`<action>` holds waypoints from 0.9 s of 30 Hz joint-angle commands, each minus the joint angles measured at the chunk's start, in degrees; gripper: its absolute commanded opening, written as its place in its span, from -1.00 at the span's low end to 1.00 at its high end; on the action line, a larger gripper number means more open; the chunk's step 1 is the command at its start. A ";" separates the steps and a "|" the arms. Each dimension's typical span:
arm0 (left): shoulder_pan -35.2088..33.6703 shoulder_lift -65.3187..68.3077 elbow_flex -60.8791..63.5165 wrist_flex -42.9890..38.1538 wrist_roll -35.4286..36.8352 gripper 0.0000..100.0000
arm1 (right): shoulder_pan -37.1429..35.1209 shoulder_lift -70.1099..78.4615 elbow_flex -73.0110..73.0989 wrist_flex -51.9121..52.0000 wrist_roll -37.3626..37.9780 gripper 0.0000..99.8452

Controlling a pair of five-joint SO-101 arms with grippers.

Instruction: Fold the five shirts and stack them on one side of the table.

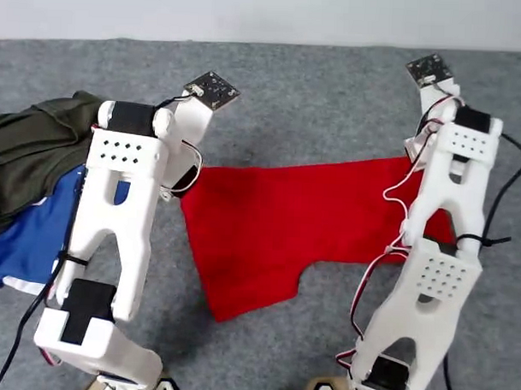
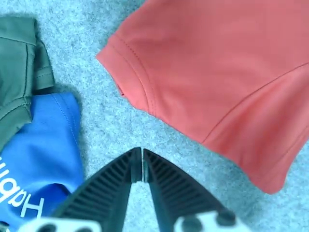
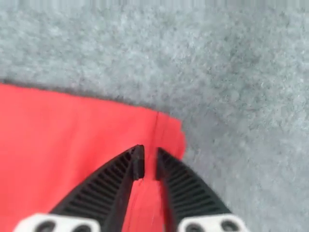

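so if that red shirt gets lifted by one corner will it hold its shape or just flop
Probably floppy: the red shirt lies flat with soft wavy edges, so it would likely drape from the right pincer by its corner. Being thin cloth, it should be light. The fuzzy grey table may drag on it when pulled.

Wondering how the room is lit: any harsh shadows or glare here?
High view: even light on the table, no glare. Left wrist view: soft shadow beside the blue shirt. Right wrist view: thin shadow along the edge of the red shirt.
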 commanded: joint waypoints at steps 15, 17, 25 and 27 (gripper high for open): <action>-0.62 -3.78 2.77 1.41 0.62 -0.97 | -0.66 -3.21 -3.52 -3.03 -0.97 -0.96; -1.05 -3.87 2.77 1.41 0.62 -0.97 | -1.54 -5.05 -3.52 -0.75 -0.97 -0.96; -13.36 -12.66 2.86 1.41 4.13 -0.97 | -5.14 -13.32 -3.52 11.30 -0.88 -0.96; -17.58 -16.26 2.86 1.41 4.13 -0.97 | -6.99 -15.52 -3.52 16.22 -0.62 -0.96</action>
